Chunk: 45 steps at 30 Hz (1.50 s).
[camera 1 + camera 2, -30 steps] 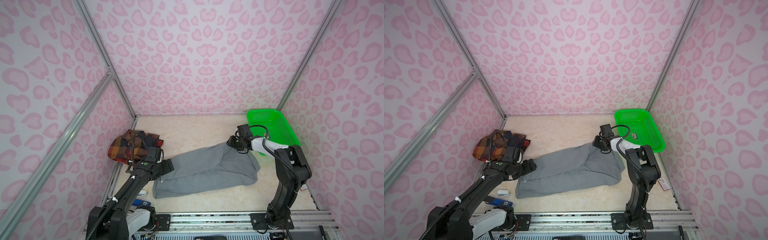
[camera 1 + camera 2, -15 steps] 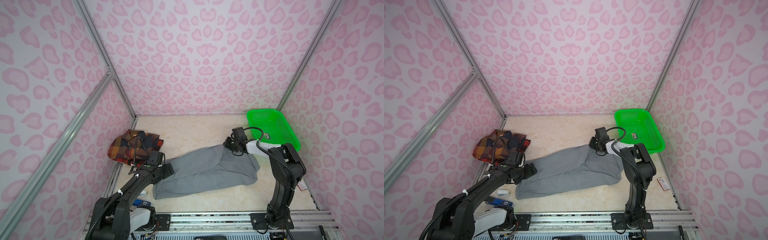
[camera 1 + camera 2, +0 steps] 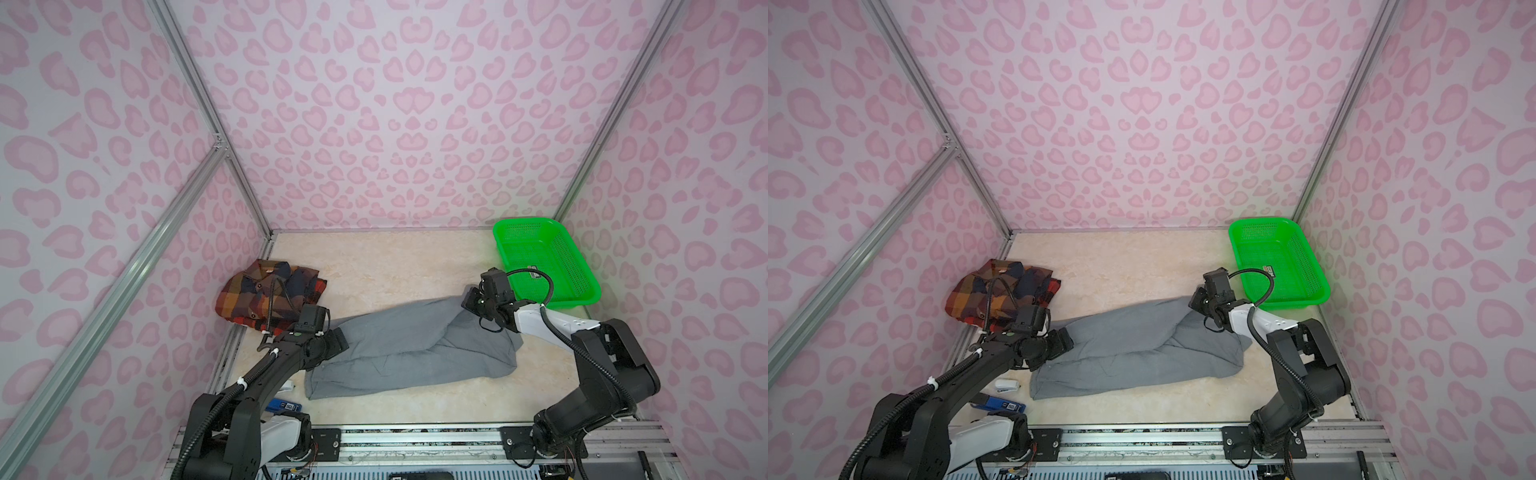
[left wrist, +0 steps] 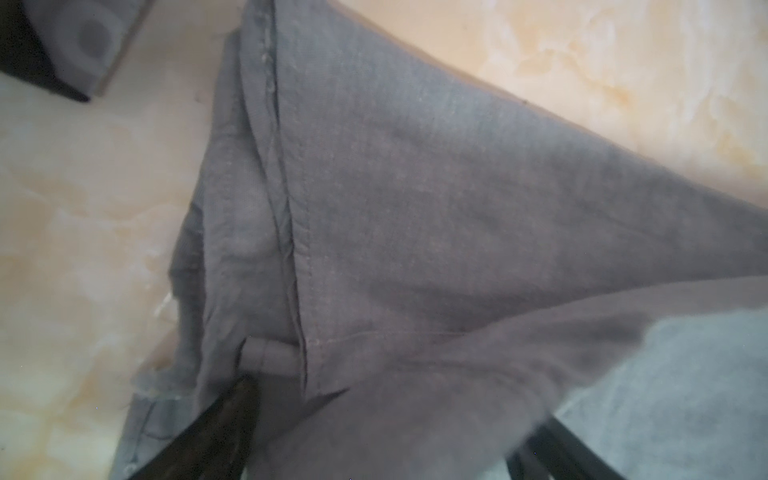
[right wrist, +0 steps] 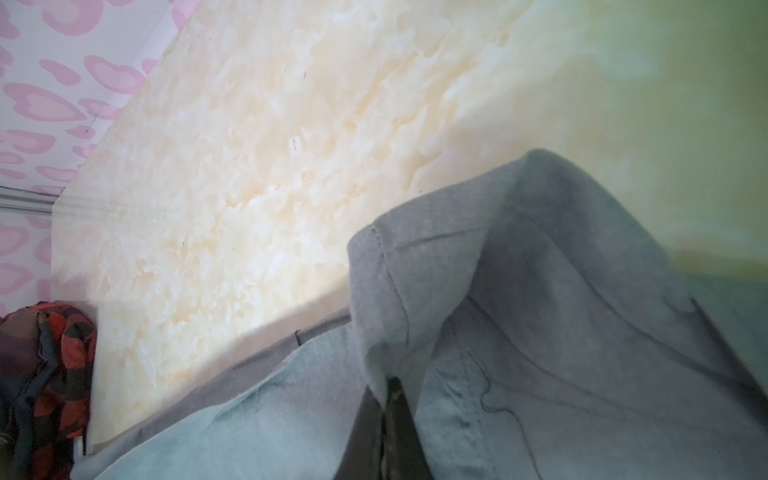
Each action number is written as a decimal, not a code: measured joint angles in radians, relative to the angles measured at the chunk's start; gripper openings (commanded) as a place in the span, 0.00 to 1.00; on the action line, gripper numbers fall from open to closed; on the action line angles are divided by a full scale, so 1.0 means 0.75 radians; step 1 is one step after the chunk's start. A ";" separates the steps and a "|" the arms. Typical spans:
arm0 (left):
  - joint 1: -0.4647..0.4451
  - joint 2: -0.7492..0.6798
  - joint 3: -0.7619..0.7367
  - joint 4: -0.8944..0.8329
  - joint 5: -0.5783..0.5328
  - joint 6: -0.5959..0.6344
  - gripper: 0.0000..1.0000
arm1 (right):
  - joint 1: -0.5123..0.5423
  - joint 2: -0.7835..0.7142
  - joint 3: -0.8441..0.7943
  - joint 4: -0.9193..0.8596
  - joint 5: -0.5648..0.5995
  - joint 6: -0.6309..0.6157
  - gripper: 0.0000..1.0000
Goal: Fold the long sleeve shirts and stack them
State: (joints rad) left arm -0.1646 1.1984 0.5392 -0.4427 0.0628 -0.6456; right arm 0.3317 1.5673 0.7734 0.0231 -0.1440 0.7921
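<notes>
Folding of the gray shirt (image 3: 411,345) is in hand. It lies spread across the middle of the bench (image 3: 395,266), and the plaid shirt (image 3: 266,295) sits bundled at the far left. The right end effector (image 3: 469,304) is clamped on its far corner. The left end effector (image 3: 341,338) stands apart around the hem, where a pinch is probably needed next.

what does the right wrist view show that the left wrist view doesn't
Only the right wrist view: the plaid shirt bunched near the pink heart-print wall, and the right tool shut on a raised fold of the gray shirt.
Only the left wrist view: the left tool, its jaws wide apart with gray cloth lying between them, and a stitched seam up close.
Both: the gray shirt and the marbled tabletop.
</notes>
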 measured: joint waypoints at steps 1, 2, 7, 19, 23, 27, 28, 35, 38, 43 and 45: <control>0.002 0.003 0.001 0.001 0.000 0.000 0.91 | 0.004 -0.019 -0.029 -0.007 0.013 0.002 0.10; 0.003 0.005 0.002 0.001 0.000 0.000 0.91 | 0.010 -0.034 -0.055 -0.016 0.021 0.007 0.14; 0.013 0.017 0.006 0.005 0.000 0.000 0.91 | 0.026 -0.033 -0.138 -0.028 0.044 0.017 0.28; 0.020 0.011 0.044 -0.008 0.007 0.000 0.91 | -0.115 -0.319 -0.100 -0.135 0.018 0.001 0.38; 0.020 0.023 0.051 -0.007 0.011 0.000 0.91 | -0.214 -0.208 -0.004 -0.176 -0.027 0.001 0.46; 0.020 0.035 0.051 -0.006 0.011 0.000 0.91 | -0.259 -0.065 0.092 -0.179 -0.105 0.012 0.50; 0.020 0.035 0.051 -0.006 0.011 0.000 0.91 | -0.262 -0.039 0.111 -0.179 -0.123 0.012 0.51; 0.020 0.030 0.039 -0.005 0.011 0.000 0.91 | -0.223 0.056 0.120 -0.143 -0.173 0.021 0.37; 0.020 0.030 0.025 -0.005 0.011 0.000 0.91 | -0.222 0.035 0.048 -0.137 -0.177 0.021 0.20; 0.020 0.020 0.016 -0.004 0.010 0.000 0.91 | -0.241 -0.115 -0.076 -0.162 -0.155 0.007 0.11; 0.020 0.020 0.016 -0.004 0.011 0.000 0.91 | -0.242 -0.169 -0.111 -0.180 -0.144 0.002 0.11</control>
State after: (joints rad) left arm -0.1497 1.2133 0.5514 -0.4458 0.0708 -0.6456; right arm 0.1505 1.4403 0.6899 -0.1120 -0.2520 0.7937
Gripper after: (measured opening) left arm 0.913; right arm 0.108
